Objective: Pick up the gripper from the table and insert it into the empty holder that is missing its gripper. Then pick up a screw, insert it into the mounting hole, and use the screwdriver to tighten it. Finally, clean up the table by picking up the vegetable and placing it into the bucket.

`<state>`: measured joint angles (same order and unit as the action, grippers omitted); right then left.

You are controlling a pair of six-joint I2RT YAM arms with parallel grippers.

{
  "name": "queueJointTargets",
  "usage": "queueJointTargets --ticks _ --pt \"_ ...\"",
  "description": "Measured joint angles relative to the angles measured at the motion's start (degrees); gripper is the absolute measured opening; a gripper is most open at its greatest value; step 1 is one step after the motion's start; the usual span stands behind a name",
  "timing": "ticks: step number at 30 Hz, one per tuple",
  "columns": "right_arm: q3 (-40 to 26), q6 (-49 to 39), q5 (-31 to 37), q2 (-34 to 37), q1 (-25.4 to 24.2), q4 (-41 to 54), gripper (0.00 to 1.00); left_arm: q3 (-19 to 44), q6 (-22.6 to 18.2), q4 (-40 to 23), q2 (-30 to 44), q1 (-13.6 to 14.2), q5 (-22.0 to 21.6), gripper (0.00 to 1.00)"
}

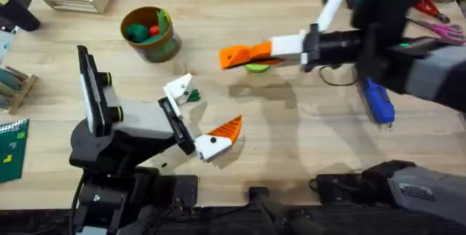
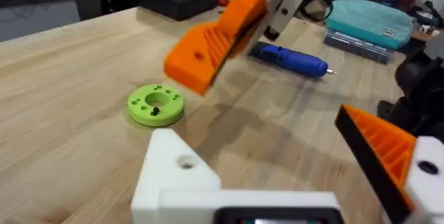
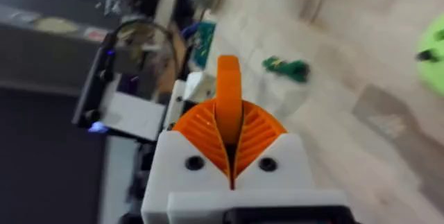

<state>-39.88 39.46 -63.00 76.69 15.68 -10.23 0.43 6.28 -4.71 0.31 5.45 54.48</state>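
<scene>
Left gripper (image 1: 204, 108) sat spread, nothing between fingers, empty holder (image 1: 178, 88) on its 11 o'clock finger. Right gripper (image 1: 246, 55) was clamped on the fin (image 3: 227, 92) at table 12 o'clock. Bucket (image 1: 149, 35) at 10, screwdriver (image 1: 378, 100) at 3. Vegetable (image 1: 193, 97) was just beside holder. Risk: thin pinch, so fin could pivot on contact, miss slot, drop.

Light: bright, even, from above.
Shadows: soft, grey, on the table (image 1: 306, 118) beneath the right arm (image 1: 408, 46).
Blur: right wrist view smeared; room behind dim.
Focus: left wrist foreground soft.
</scene>
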Motion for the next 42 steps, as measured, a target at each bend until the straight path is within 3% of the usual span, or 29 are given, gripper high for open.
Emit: queueJointTargets --ticks 6,11,20,42 --pt "0.0 10.8 -7.4 8.1 4.8 -3.0 0.015 0.0 0.0 0.0 0.0 0.0 0.0 0.987" --pt "0.0 17.1 -11.3 10.3 8.7 -8.2 0.015 0.0 0.0 0.0 0.0 0.0 0.0 0.987" --pt "-0.1 21.2 -11.3 12.1 10.9 -10.4 0.015 0.0 0.0 0.0 0.0 0.0 0.0 0.987" --pt "-8.9 27.0 -12.5 21.2 13.7 -10.8 0.015 0.0 0.6 0.0 0.0 0.0 -0.4 0.987"
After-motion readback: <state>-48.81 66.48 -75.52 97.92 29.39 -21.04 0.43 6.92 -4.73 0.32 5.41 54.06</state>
